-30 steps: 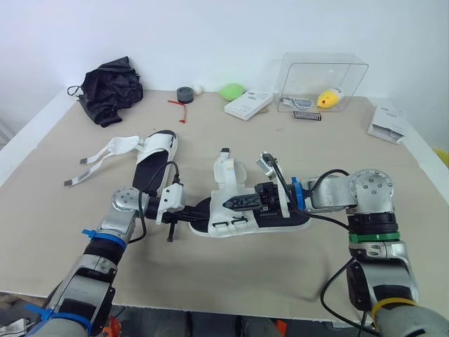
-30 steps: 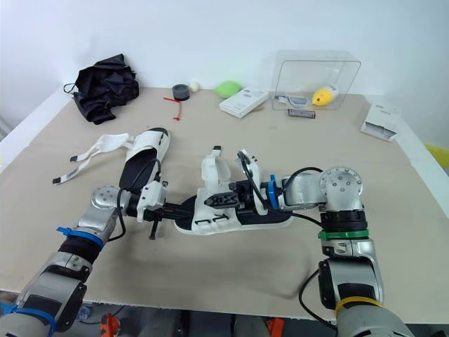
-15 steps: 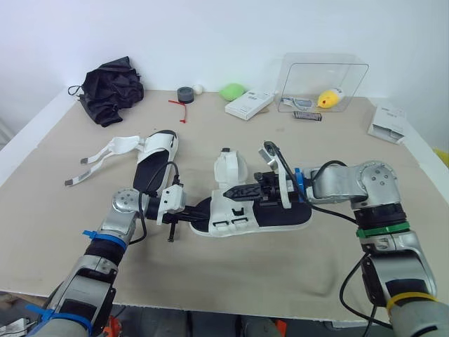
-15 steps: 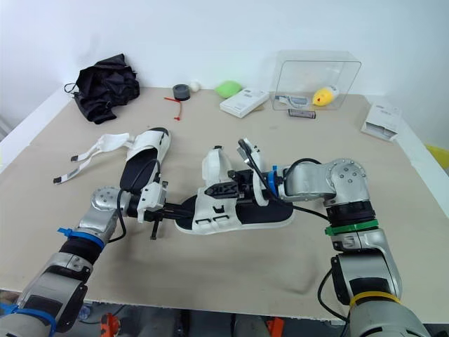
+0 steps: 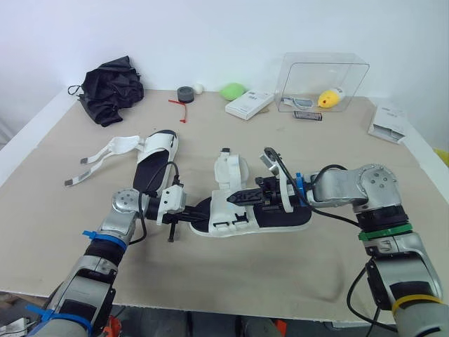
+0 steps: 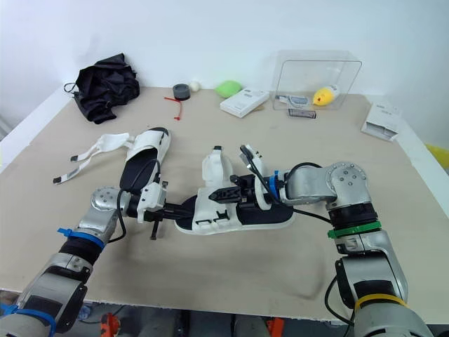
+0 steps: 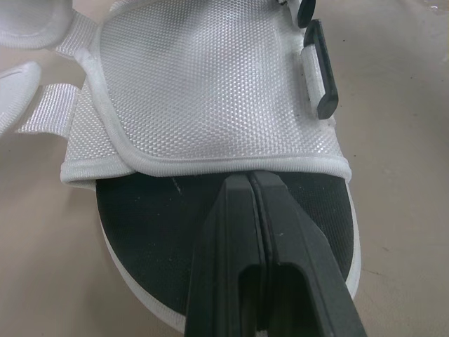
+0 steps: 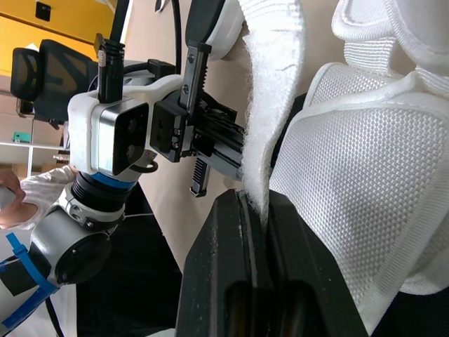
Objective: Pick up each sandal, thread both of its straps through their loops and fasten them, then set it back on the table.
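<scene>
A white sandal with a black sole lies in the middle of the table. My left gripper is shut and rests on its black sole, below the white mesh flap. My right gripper reaches over the sandal and is shut on a white strap. A silver camera stands up above my right wrist. The second sandal lies farther back on the left, its loose straps spread out to the left.
Along the far edge lie a black cloth, a grey tape roll, a green object, a white box and a clear container holding a yellow toy. An open white box rests at the right edge.
My right gripper has shifted slightly with the strap, and its elbow has moved outward. The left gripper and the sole it rests on have stayed put.
</scene>
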`<control>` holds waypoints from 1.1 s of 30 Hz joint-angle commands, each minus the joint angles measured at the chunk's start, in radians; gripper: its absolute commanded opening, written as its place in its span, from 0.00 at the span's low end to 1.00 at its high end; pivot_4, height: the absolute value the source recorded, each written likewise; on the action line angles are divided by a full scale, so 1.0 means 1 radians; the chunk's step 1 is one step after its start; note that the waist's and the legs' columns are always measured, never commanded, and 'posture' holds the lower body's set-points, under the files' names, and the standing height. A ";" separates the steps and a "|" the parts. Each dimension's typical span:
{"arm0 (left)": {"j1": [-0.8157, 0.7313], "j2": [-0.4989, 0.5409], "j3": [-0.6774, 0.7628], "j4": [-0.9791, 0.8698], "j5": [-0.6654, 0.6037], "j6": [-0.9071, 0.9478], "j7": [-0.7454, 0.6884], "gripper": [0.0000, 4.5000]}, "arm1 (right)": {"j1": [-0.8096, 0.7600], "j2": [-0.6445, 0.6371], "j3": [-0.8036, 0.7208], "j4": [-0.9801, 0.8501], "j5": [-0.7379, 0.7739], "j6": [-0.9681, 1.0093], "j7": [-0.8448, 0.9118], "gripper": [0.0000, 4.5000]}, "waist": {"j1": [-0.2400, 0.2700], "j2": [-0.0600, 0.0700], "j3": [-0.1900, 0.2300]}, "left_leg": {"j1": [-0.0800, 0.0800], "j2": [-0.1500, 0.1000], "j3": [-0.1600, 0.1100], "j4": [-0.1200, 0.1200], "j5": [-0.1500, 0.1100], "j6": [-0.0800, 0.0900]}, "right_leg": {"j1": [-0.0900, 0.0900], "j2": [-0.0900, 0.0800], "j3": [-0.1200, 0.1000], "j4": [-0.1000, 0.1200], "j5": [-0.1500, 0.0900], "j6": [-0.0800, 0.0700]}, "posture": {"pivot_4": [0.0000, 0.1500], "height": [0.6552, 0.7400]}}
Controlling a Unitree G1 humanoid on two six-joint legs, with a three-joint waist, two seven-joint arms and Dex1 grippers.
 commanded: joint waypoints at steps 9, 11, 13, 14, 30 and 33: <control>0.069 0.005 -0.063 0.051 0.071 0.031 0.002 0.00 | 0.064 -0.053 0.132 -0.011 0.006 -0.024 -0.096 0.01 | 0.000 0.001 -0.001 | -0.001 0.000 0.000 0.000 -0.003 0.005 | 0.000 0.000 0.000 -0.001 -0.002 -0.001 | 1.00 1.00; 0.067 0.006 -0.063 0.052 0.071 0.033 0.002 0.00 | 0.065 -0.046 0.136 0.010 -0.005 -0.032 -0.105 0.01 | 0.000 0.001 -0.001 | 0.000 0.000 0.000 0.000 -0.004 0.007 | 0.000 0.001 -0.001 -0.001 -0.002 -0.001 | 1.00 1.00; 0.066 0.007 -0.063 0.053 0.071 0.034 0.002 0.00 | 0.059 -0.041 0.132 0.018 -0.002 -0.040 -0.107 0.01 | 0.000 0.001 -0.001 | 0.000 0.001 -0.001 0.000 -0.004 0.007 | 0.000 0.001 -0.001 -0.001 -0.002 -0.002 | 1.00 1.00; 0.065 0.007 -0.064 0.053 0.071 0.035 0.002 0.00 | 0.052 -0.040 0.129 0.018 0.005 -0.041 -0.104 0.01 | 0.000 0.001 -0.001 | 0.000 0.001 0.000 0.000 -0.004 0.007 | 0.000 0.001 -0.001 -0.001 -0.002 -0.002 | 1.00 1.00; 0.058 0.005 -0.066 0.060 0.074 0.035 0.004 0.00 | 0.054 -0.023 0.079 -0.058 0.020 -0.018 -0.010 0.01 | 0.000 0.001 -0.001 | 0.000 0.001 0.000 0.000 -0.004 0.008 | 0.000 0.001 -0.001 -0.001 -0.002 -0.002 | 1.00 1.00; 0.060 0.005 -0.066 0.060 0.073 0.035 0.004 0.00 | 0.054 -0.025 0.072 -0.061 0.020 -0.020 -0.009 0.01 | 0.000 0.001 -0.001 | 0.000 0.001 0.000 0.000 -0.004 0.008 | 0.000 0.001 -0.001 -0.001 -0.002 -0.002 | 1.00 1.00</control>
